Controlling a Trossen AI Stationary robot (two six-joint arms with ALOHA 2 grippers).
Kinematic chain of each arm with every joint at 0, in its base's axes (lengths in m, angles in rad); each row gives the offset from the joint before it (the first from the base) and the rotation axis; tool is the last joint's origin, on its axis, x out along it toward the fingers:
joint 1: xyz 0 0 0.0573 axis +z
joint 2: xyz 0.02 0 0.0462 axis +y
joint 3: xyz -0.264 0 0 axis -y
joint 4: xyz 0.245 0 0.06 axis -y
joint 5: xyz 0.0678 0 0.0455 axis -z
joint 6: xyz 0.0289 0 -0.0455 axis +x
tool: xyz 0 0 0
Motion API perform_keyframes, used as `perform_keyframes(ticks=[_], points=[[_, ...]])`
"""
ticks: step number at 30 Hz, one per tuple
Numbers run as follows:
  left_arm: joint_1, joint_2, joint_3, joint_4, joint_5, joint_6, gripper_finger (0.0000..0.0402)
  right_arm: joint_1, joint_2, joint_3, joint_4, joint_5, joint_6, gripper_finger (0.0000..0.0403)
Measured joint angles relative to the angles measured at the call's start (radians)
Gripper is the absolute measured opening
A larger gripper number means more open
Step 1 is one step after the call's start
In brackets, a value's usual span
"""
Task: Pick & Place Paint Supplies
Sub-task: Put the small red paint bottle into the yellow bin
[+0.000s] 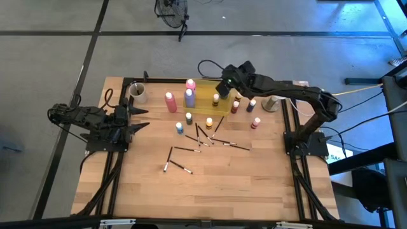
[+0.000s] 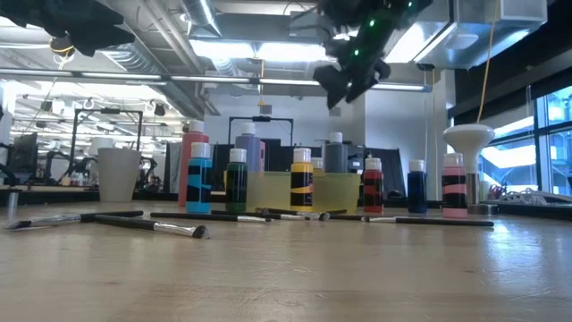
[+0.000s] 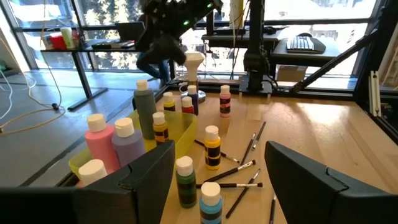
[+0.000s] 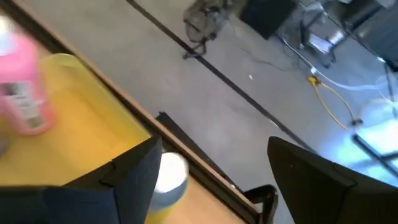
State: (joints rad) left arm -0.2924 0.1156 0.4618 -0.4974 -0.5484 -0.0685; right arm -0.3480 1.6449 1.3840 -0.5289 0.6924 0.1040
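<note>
Grey squeeze bottle: upright, cap up, standing in yellow tray at far table edge. Right gripper: jaws wide, empty, above it; left gripper wide, empty

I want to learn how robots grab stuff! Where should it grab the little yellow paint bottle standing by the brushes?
Best around the white cap or neck of the yellow paint bottle, coming straight down from above. It stands upright on the table, with brushes lying close beside it, so a sideways approach could bump them.
</note>
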Motion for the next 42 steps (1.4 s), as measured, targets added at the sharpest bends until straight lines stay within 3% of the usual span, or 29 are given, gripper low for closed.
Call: perform_keyframes(ticks=[8,16,18,21,24,29,33,42], points=[[0.000,0.000,0.000,0.000,0.000,-0.006,0.0246,0.086,-0.047,0.000,-0.110,-0.139,-0.056,0.0296],[0.000,0.000,0.000,0.000,0.000,-0.015,0.0246,0.126,-0.060,0.001,-0.327,-0.299,0.426,0.0296],[0.000,0.000,0.000,0.000,0.000,-0.015,0.0246,0.132,-0.059,-0.003,-0.408,-0.275,0.590,0.0296],[0.000,0.000,0.000,0.000,0.000,-0.015,0.0246,0.149,-0.059,-0.043,-0.464,-0.138,0.846,0.0296],[0.000,0.000,0.000,0.000,0.000,-0.015,0.0246,0.157,-0.059,-0.077,-0.471,-0.074,0.952,0.0296],[0.000,0.000,0.000,0.000,0.003,-0.016,0.0246,0.161,-0.059,-0.126,-0.460,-0.077,0.944,0.0296],[0.000,0.000,0.000,0.000,0.031,-0.015,0.0246,0.161,-0.059,-0.147,-0.453,-0.147,0.931,0.0296],[0.000,0.000,0.000,0.000,0.027,-0.016,0.0246,0.162,-0.059,-0.195,-0.430,-0.147,0.904,0.0296]])
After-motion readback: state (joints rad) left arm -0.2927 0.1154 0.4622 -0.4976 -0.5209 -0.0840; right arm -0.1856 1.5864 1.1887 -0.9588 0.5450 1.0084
